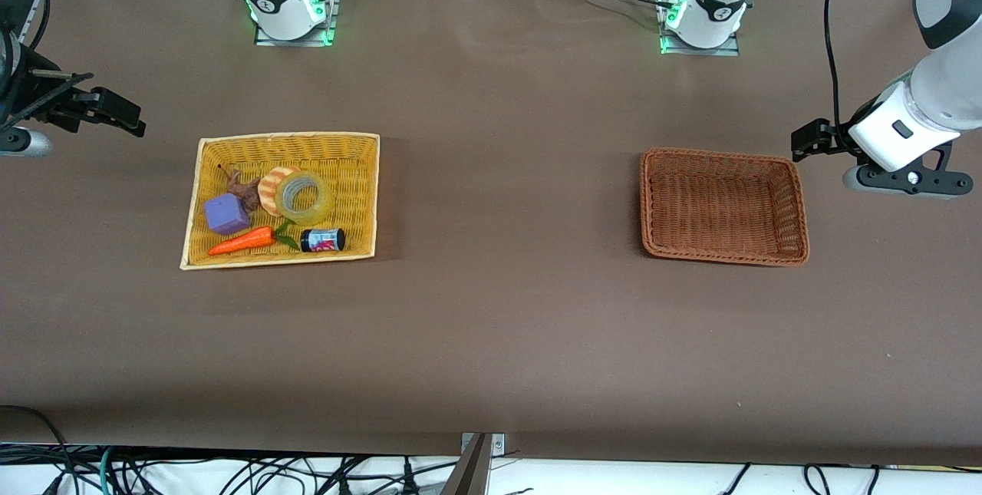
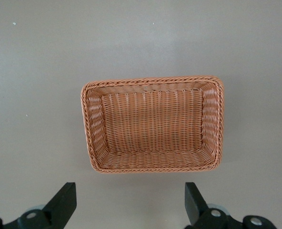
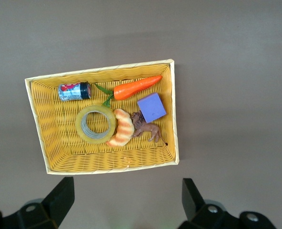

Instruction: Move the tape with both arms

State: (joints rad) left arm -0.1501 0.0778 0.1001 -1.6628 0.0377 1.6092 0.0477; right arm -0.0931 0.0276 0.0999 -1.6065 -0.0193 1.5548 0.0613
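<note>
The tape (image 1: 304, 198), a pale-yellow translucent roll, lies flat in the yellow wicker basket (image 1: 288, 136) toward the right arm's end of the table, touching a striped orange croissant toy (image 1: 271, 186). It also shows in the right wrist view (image 3: 96, 124). My right gripper (image 1: 115, 113) is open and empty, in the air over bare table beside the yellow basket; its wrist view (image 3: 126, 198) shows the jaws wide apart. My left gripper (image 1: 805, 142) is open and empty over bare table beside the brown wicker basket (image 1: 721, 156); its wrist view (image 2: 130, 200) shows the same.
The yellow basket (image 3: 103, 71) also holds a purple cube (image 1: 226, 214), a toy carrot (image 1: 242, 241), a small can (image 1: 322, 239) and a brown toy (image 1: 245, 189). The brown basket (image 2: 150, 81) is empty. Brown table surface lies between the two baskets.
</note>
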